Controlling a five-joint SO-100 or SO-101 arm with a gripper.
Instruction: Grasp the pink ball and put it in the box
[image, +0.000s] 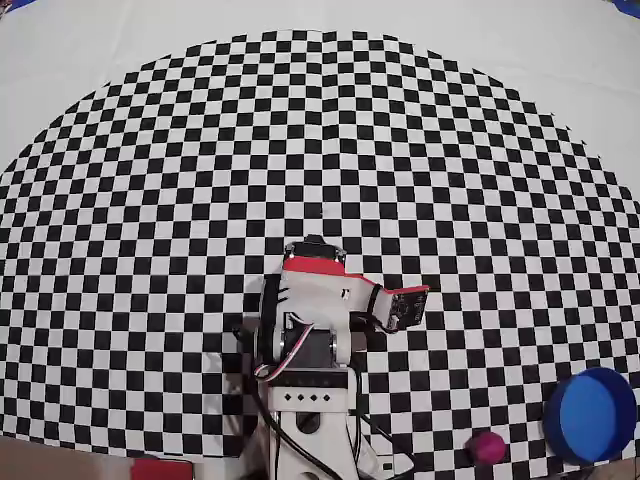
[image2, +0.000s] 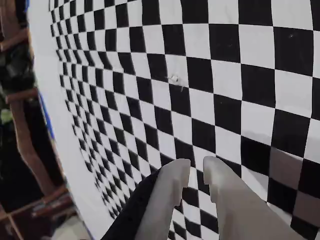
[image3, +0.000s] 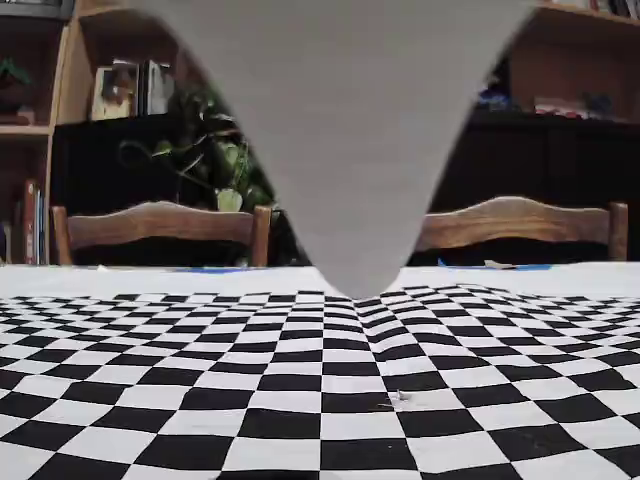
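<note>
In the overhead view the pink ball lies on the checkered cloth near the bottom edge, right of the arm's base. The box, a round blue cup, stands a little further right near the bottom right corner. My gripper is folded close above the base, well up and left of the ball. In the wrist view my gripper shows two white fingers almost together, only a thin slit between them and nothing held. Ball and box are out of the wrist and fixed views.
The checkered cloth spreads over the table. A blurred grey shape hangs down in front of the fixed camera. Wooden chairs and dark shelves stand beyond the table's far edge. A red object sits at the bottom left.
</note>
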